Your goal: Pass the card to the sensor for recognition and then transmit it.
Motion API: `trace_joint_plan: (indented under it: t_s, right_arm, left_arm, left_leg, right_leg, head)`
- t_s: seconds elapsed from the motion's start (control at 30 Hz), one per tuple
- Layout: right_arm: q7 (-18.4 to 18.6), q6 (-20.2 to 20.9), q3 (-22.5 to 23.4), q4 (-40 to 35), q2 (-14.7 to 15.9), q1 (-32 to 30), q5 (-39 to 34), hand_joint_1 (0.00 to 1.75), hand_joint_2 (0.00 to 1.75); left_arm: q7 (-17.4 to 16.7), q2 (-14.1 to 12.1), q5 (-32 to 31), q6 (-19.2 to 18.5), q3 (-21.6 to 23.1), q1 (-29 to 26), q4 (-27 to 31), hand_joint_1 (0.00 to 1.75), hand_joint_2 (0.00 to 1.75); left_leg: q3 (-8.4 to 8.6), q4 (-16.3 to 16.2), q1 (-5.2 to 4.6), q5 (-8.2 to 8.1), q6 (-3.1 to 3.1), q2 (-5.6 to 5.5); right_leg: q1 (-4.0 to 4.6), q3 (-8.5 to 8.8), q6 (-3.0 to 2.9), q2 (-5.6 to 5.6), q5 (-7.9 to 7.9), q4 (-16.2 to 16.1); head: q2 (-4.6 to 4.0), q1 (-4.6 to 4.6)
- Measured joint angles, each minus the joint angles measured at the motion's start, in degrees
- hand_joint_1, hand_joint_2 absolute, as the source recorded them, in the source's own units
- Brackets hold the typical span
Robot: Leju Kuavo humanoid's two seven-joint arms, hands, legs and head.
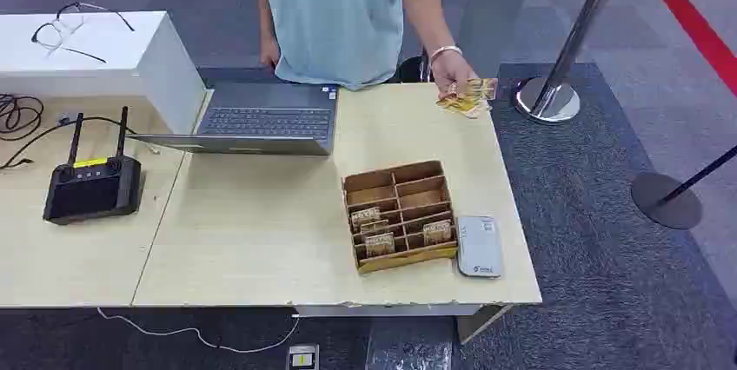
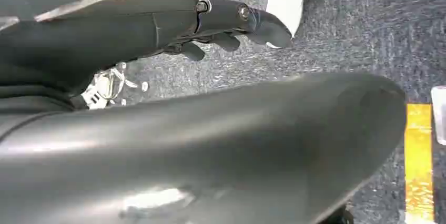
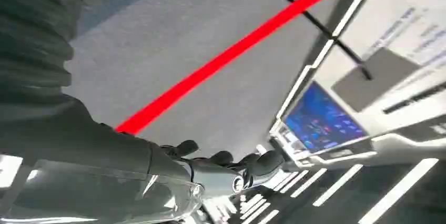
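A wooden slotted box stands on the table near its front right, and several tan cards stand upright in its near slots. Just right of the box lies the flat grey-white sensor. At the table's far right edge a person's hand holds a fan of several tan cards. My left hand hangs over dark carpet, fingers loose and holding nothing. My right hand also holds nothing, its fingers apart, away from the table.
An open laptop sits at the back centre in front of the person. A black controller with antennas and cables lie left, beside a white box with glasses. Stanchion bases stand on the carpet at the right.
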State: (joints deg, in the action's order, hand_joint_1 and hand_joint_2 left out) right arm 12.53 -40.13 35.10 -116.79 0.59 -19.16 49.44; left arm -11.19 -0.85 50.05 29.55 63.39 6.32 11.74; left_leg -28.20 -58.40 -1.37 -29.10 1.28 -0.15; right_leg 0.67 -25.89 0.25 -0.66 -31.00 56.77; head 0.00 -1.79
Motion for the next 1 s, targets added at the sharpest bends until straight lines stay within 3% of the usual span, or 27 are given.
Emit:
trace_joint_plan:
  t_s: [0.2,0.5,0.63,0.8,1.0]
  right_arm:
    - [11.28,0.17,-13.49,-6.25,5.07,1.79,13.66,0.00,1.75]
    - [13.86,0.20,-23.74,-9.26,9.93,3.05,13.37,0.00,1.75]
    - [17.83,1.51,-32.77,-8.21,14.18,9.74,14.97,0.00,1.75]
    - [17.70,6.07,-43.40,-4.64,17.59,17.87,16.85,0.00,1.75]
    - [16.04,10.80,-52.39,-0.19,19.39,25.41,18.36,0.00,1.75]
  left_arm:
    - [0.35,-0.04,-0.41,-0.41,0.02,0.31,0.00,0.00,0.00]
    - [1.31,-0.15,-0.98,-0.74,0.02,0.24,0.00,0.00,0.00]
    - [2.12,-0.35,-2.56,-1.55,0.20,0.65,0.00,0.00,0.00]
    - [2.03,-0.57,-4.19,-3.34,0.79,0.79,0.00,0.00,0.00]
    - [1.97,-0.85,-5.66,-4.33,1.97,0.81,0.00,0.00,0.00]
  left_leg:
    - [0.06,0.00,0.01,0.02,-0.01,-0.04]
    - [-0.03,-0.01,-0.01,0.01,-0.01,-0.02]
    - [0.03,0.00,0.00,0.03,-0.02,0.01]
    - [0.01,0.00,0.01,0.07,-0.06,-0.10]
    - [-0.04,-0.01,0.01,0.07,-0.06,-0.08]
  right_leg:
    - [-0.01,-0.01,0.00,-0.05,0.01,0.00]
    - [-0.01,-0.04,0.00,-0.08,0.00,0.00]
    - [-0.01,-0.03,0.00,-0.03,0.01,0.01]
    - [0.00,-0.03,-0.04,-0.15,0.04,0.03]
    - [0.00,-0.09,-0.04,-0.14,0.02,0.05]
  head:
    - [0.00,-0.04]
    - [0.00,-0.02]
    - [0.00,-0.02]
    - [0.00,-0.07]
    - [0.00,-0.02]
